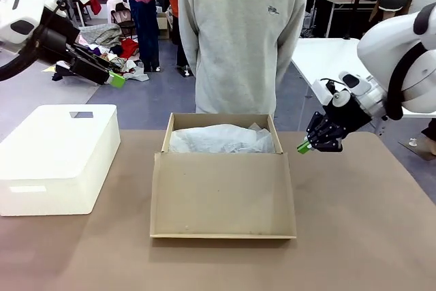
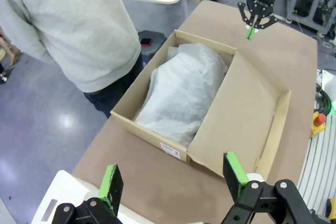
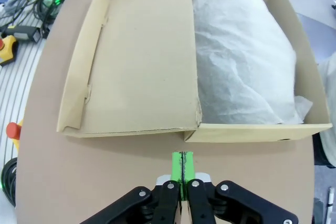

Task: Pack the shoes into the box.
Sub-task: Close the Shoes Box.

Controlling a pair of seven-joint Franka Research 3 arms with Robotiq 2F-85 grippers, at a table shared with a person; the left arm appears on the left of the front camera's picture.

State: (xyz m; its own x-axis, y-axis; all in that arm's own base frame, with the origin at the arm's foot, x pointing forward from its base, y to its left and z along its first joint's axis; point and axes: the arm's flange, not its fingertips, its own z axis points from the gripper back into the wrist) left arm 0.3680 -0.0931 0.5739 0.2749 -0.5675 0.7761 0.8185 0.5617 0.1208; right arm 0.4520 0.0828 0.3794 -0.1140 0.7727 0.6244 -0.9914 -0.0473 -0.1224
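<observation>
Frontally, the box (image 1: 221, 121) sits open at the table's (image 1: 361, 236) centre, its lid flap (image 1: 223, 195) folded out flat toward 6 o'clock and crumpled white tissue paper (image 1: 218, 141) covering its contents. A person (image 1: 238, 39) stands at the box's 12 o'clock, and a white container (image 1: 58, 161) rests at its 9 o'clock. The left gripper (image 1: 112, 76) hangs raised at about 10 o'clock, well apart from the box; the right gripper (image 1: 304, 146) hovers near the box's 3 o'clock side, green pads pressed together on nothing. From the left wrist, the left gripper (image 2: 172, 177) has its two green-padded fingers (image 2: 111, 181) spread fully wide and empty, with the box (image 2: 152, 136) and tissue paper (image 2: 181, 90) toward 12 o'clock and the right gripper (image 2: 251, 31) at 1 o'clock beyond it. From the right wrist, the right gripper (image 3: 182, 163) is fully closed and empty above bare table, just short of the box's near wall (image 3: 257, 132) at 12 o'clock; the lid flap (image 3: 142, 61) lies at 11 o'clock, the tissue paper (image 3: 241, 51) at 1 o'clock.
</observation>
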